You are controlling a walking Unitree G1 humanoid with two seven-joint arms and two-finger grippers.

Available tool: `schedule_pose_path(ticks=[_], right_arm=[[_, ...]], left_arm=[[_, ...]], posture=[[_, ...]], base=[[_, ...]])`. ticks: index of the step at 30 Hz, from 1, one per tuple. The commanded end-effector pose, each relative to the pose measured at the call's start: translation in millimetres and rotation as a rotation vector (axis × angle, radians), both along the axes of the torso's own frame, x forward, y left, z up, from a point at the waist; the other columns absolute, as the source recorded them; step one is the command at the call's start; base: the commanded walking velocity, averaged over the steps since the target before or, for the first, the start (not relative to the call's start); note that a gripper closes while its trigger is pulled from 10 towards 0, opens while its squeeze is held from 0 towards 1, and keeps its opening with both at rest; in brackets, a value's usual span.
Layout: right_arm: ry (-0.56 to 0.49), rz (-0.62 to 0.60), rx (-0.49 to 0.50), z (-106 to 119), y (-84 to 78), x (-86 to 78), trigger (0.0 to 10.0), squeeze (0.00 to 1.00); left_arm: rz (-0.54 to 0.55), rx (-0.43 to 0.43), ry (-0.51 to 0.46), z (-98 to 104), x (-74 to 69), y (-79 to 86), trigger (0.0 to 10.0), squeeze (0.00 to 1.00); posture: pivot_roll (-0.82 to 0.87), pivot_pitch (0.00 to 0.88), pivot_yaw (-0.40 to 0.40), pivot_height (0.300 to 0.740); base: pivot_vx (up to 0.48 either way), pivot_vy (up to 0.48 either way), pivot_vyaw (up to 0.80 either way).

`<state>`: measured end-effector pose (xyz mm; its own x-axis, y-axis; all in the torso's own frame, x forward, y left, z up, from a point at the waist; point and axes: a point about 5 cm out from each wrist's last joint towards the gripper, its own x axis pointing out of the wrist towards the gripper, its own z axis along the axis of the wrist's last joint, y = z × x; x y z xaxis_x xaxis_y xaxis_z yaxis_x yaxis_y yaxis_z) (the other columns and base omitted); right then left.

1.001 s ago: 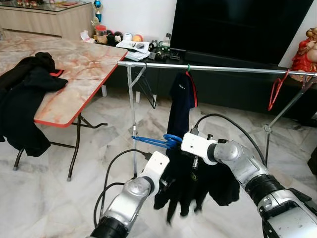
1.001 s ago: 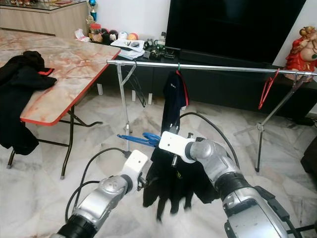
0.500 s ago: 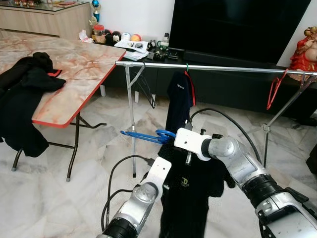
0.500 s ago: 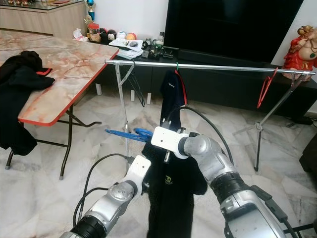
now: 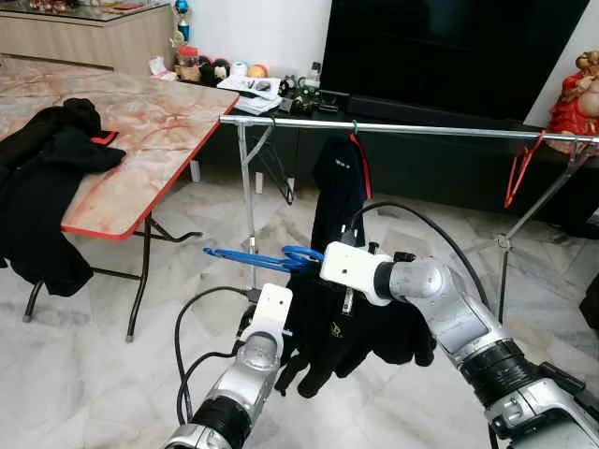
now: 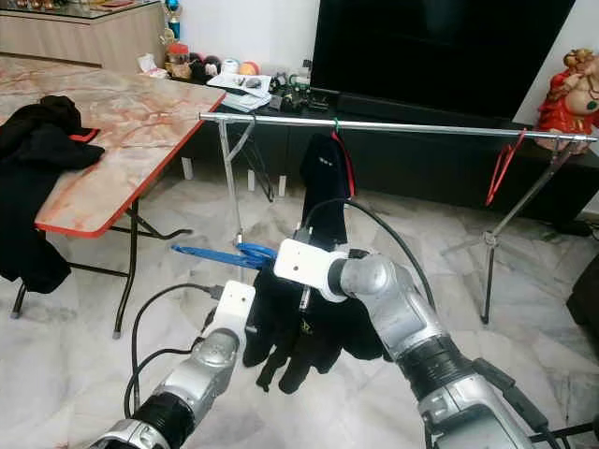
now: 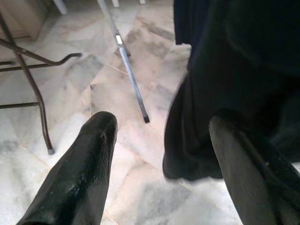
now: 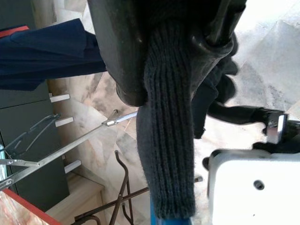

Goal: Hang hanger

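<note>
A blue hanger (image 5: 251, 258) carries a black garment (image 5: 348, 327) that hangs bunched in front of me. My right gripper (image 8: 173, 51) is shut on the hanger's neck through the garment's ribbed collar (image 8: 168, 140), below and in front of the silver rail (image 5: 421, 128). Lower down, my left gripper (image 7: 164, 154) is open, and the garment's hem (image 7: 211, 117) lies against one of its fingers (image 7: 248, 173). On the rail hang a navy garment on a green hanger (image 5: 339, 182), an empty red hanger (image 5: 520, 170) and a dark hanger (image 5: 273, 161).
A marble-topped folding table (image 5: 150, 131) with black clothes (image 5: 42, 187) draped over it stands to the left. Behind the rail are a low cabinet with a large TV (image 5: 449, 47) and small items. The rail's legs (image 5: 249, 215) stand on the marble floor.
My right gripper has carried the blue hanger a little left and up. The garment, hanging long half a second ago, is bunched again. My left gripper is now at its lower edge.
</note>
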<state>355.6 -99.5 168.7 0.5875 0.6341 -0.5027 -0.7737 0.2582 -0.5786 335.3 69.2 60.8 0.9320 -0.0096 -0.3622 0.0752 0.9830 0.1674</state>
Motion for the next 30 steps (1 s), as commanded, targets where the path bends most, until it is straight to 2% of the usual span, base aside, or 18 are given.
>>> schedule_pose_path(ticks=[1,4,5,7,9,10,11,12,16,18,20,27,30], right_arm=[[-0.03,0.007,0.027,12,-2.0,-1.7,0.0,0.0],[-0.028,0.011,0.028,12,-1.3,-3.1,0.0,0.0],[-0.026,0.012,0.029,12,-0.7,-3.7,0.0,0.0],[-0.023,0.011,0.03,11,-0.3,-3.8,0.0,0.0],[-0.023,0.011,0.028,11,-0.3,-3.9,0.0,0.0],[-0.019,0.009,0.029,10,-0.5,-4.2,0.0,0.0],[-0.018,0.008,0.03,10,-0.6,-4.3,0.0,0.0],[-0.016,0.006,0.023,9,-1.0,-4.7,0.0,0.0],[-0.01,0.004,0.022,8,-1.1,-5.3,0.0,0.0],[-0.008,0.004,0.025,7,-0.1,-5.6,0.0,0.0],[-0.009,0.008,0.028,8,1.5,-6.2,0.0,0.0],[-0.012,0.019,0.035,9,4.2,-8.1,0.0,0.0],[-0.013,0.021,0.038,10,4.9,-8.5,0.0,0.0]], left_arm=[[0.005,-0.062,-0.049,11,4.7,-8.9,10.0,0.0],[-0.026,-0.14,-0.071,15,5.2,-17.7,10.0,0.0],[-0.076,-0.198,-0.087,19,4.3,-27.3,10.0,0.0],[-0.2,-0.22,-0.092,22,0.4,-43.0,10.0,0.0],[-0.242,-0.228,-0.097,23,-1.5,-48.5,10.0,0.0],[-0.322,-0.229,-0.094,23,-5.8,-57.7,10.0,0.0],[-0.357,-0.228,-0.09,22,-7.8,-61.4,10.0,0.0],[-0.456,-0.202,-0.085,21,-13.9,-70.4,10.0,0.0],[-0.541,-0.173,-0.053,15,-21.3,-77.6,10.0,0.0],[-0.525,-0.129,-0.028,9,-22.1,-75.5,10.0,0.0],[-0.436,-0.102,0.018,3,-19.2,-67.2,10.0,0.0],[-0.258,-0.084,0.095,-8,-12.9,-43.0,10.0,0.0],[-0.229,-0.091,0.115,-10,-12.3,-40.6,10.0,0.0]], posture=[[0.03,0.0,-0.117,0.74],[0.03,0.0,-0.117,0.74],[0.03,0.0,-0.118,0.74],[0.03,0.0,-0.118,0.74],[0.03,0.0,-0.117,0.74],[0.03,0.0,-0.117,0.74],[0.03,0.0,-0.117,0.74],[0.04,0.0,-0.117,0.74],[0.04,0.0,-0.116,0.74],[0.04,0.0,-0.115,0.74],[0.04,0.0,-0.115,0.74],[0.04,0.0,-0.114,0.74],[0.04,0.0,-0.113,0.74]], base=[[0.0,0.0,0.0],[0.0,0.0,0.0],[0.0,0.0,0.0],[0.0,0.0,0.0],[0.0,0.0,0.0],[0.0,0.0,0.0],[0.0,0.0,0.0],[0.0,0.0,0.0],[0.0,0.0,0.0],[0.0,0.0,0.0],[0.0,0.0,0.0],[0.0,0.0,0.0],[0.0,0.0,0.0]])
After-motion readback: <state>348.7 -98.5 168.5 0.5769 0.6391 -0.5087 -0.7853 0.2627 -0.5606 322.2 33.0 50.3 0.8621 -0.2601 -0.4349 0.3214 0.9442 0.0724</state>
